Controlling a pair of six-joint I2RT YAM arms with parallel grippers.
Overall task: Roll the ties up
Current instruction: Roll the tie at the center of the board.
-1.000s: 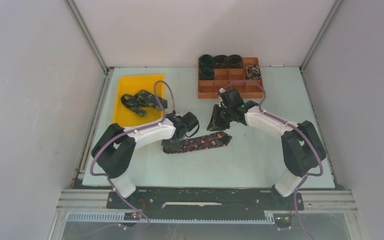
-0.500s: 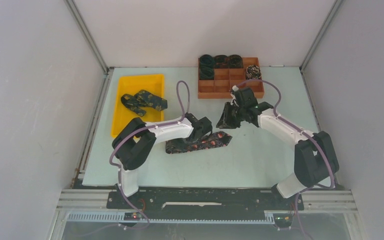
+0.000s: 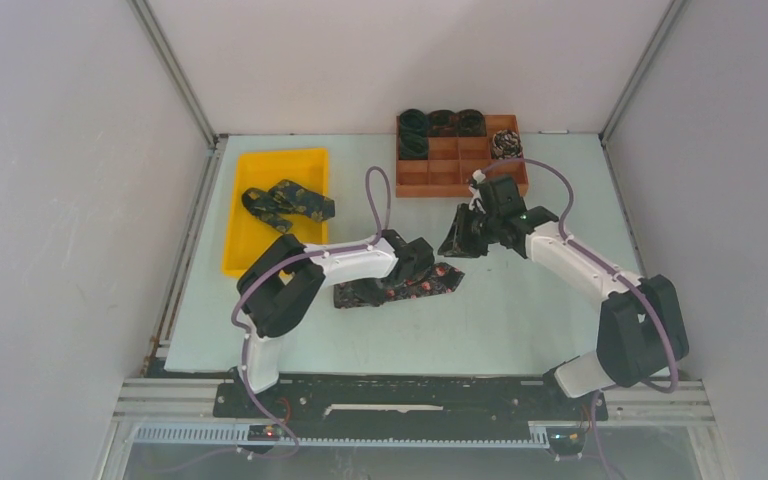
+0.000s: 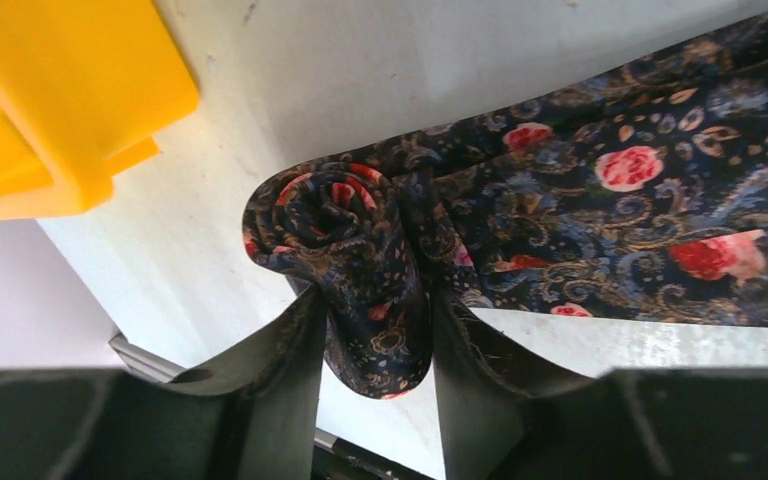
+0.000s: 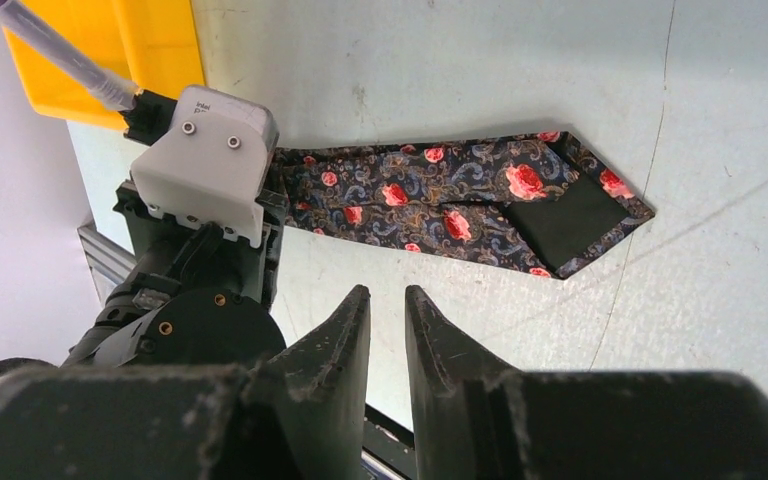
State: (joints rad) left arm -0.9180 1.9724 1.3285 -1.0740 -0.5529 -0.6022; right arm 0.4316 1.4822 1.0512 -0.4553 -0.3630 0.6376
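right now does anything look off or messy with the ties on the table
The rose-patterned tie lies underside up, its black lining showing at the wide tip. Its coil, between the fingers of the left end effector, looks lopsided, not round. More ties lie crumpled in the yellow tray.

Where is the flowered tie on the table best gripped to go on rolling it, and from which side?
Grip the rolled-up narrow end of the tie, one finger on each side of the roll, coming from above. The roll is thick; the rest lies flat and thin. The left gripper straddles it.
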